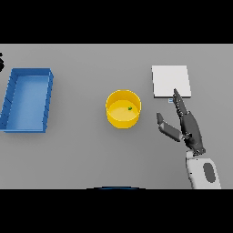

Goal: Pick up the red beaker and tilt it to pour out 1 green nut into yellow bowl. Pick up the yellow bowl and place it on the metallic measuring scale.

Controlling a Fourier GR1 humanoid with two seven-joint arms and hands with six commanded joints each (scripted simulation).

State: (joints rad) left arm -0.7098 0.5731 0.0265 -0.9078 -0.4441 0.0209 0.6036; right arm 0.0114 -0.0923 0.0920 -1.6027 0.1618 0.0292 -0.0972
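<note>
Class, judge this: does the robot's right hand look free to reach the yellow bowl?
Probably yes. The right hand lies open just right of the yellow bowl, with only bare table between them; the scale sits behind the hand.

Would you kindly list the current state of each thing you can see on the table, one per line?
Round yellow bowl: upright on the table, free of any hand.
Small green nut: lying inside the bowl.
Flat white square measuring scale: nothing on it.
Blue rectangular bin: upright, nothing showing inside.
Right hand: open, fingers straight, holding nothing, right of bowl, in front of scale.
</note>
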